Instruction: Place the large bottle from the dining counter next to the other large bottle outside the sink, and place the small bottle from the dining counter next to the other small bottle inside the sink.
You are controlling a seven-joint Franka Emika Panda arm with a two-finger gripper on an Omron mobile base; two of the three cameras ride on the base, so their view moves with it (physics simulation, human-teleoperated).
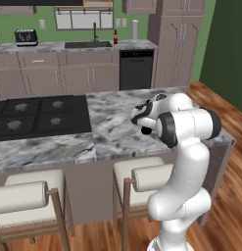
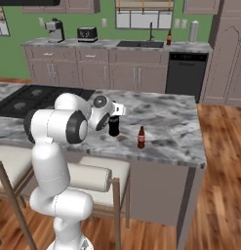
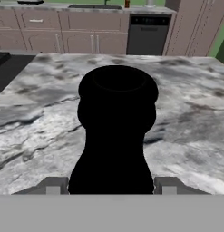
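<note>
A large black bottle (image 2: 113, 127) is held up above the marble dining counter (image 2: 166, 127). My gripper (image 2: 113, 116) is shut on it, and in the hand view the bottle (image 3: 115, 131) sits between the two fingertips (image 3: 53, 186), which touch its sides. From the left base view my arm hides most of the bottle (image 1: 146, 130). A small brown bottle (image 2: 140, 137) stands just right of it near the counter's front edge. On the back counter, another brown bottle (image 2: 169, 37) stands right of the sink (image 2: 140, 44). The sink's inside is hidden.
A black cooktop (image 1: 39, 115) lies in the counter's left half. Two stools (image 1: 142, 179) stand against the counter's near side. At the back are a dishwasher (image 1: 136, 68), a toaster (image 1: 26, 37), a coffee machine (image 2: 54, 30) and a paper towel roll (image 2: 193, 31).
</note>
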